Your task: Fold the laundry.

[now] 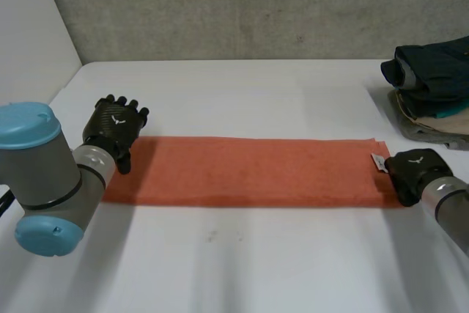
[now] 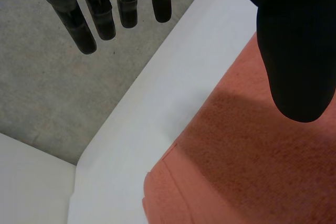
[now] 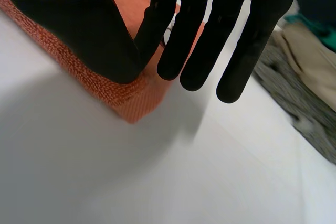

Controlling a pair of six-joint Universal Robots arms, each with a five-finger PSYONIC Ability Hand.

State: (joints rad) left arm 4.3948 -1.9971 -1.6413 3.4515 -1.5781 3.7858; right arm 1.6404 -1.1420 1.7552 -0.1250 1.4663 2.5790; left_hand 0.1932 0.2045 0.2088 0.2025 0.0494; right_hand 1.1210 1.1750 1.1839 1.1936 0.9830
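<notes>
Readying the next fold of the orange towel [image 1: 256, 170], lying as a long strip across the counter [image 1: 242, 262]. Hovering the left hand [image 1: 113, 128] spread over its left end; holding the right hand [image 1: 412, 170] nearly closed at the right end, thumb over a corner. Probably needing a pinch on one end, then carrying it across.

The towel [image 1: 256, 170] is lying lengthwise across the worktop [image 1: 242, 262] in front of me, running left to right. My left hand [image 1: 111, 128] is sitting at its left end, over the far corner, with the fingers [image 2: 84, 30] reaching past the far edge. My right hand [image 1: 412, 170] is sitting at its right end. A pile [image 1: 432, 86] of clothes is lying behind my right hand, at the worktop's far right, apart from the towel.
</notes>
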